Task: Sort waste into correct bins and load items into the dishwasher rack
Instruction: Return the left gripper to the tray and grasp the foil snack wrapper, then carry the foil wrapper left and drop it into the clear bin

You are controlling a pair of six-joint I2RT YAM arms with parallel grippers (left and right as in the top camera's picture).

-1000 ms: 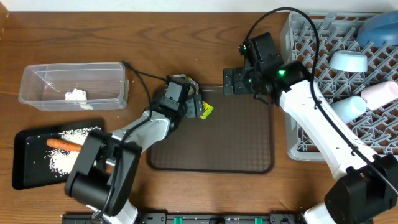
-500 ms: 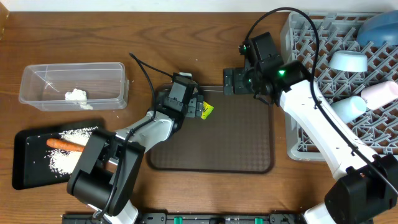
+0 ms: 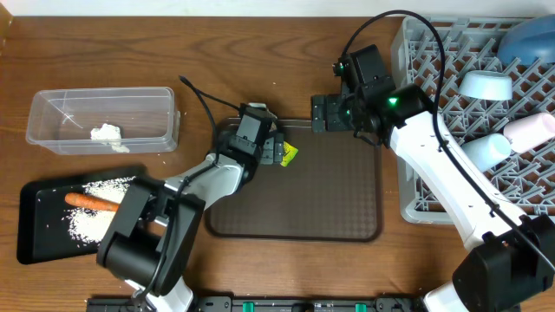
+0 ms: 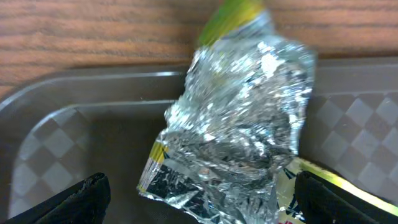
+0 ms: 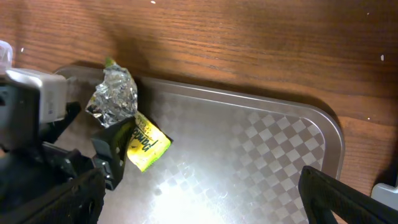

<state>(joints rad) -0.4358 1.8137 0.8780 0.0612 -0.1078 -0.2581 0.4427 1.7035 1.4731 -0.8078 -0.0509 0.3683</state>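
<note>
A yellow-green snack packet (image 3: 288, 154) with crumpled silver foil (image 5: 115, 96) lies at the back left corner of the brown tray (image 3: 347, 217). My left gripper (image 3: 276, 149) is open with a finger on each side of it; the foil fills the left wrist view (image 4: 242, 124), between the fingertips (image 4: 205, 205). My right gripper (image 3: 325, 113) is open and empty above the tray's back edge, its fingers (image 5: 199, 199) apart over bare tray. The packet (image 5: 146, 144) also shows there. The chopsticks are not seen.
The clear tub (image 3: 52, 139) at the left holds white tissue (image 3: 106, 132). The black tray (image 3: 30, 234) holds rice (image 3: 95, 217) and a carrot (image 3: 87, 201). The grey rack (image 3: 434, 173) at the right holds a dark-blue bowl (image 3: 529, 39), a light-blue bowl (image 3: 486, 85) and two cups (image 3: 487, 149).
My left gripper shifted a little to the right toward the packet a second ago and has since held still. The right arm has not moved.
</note>
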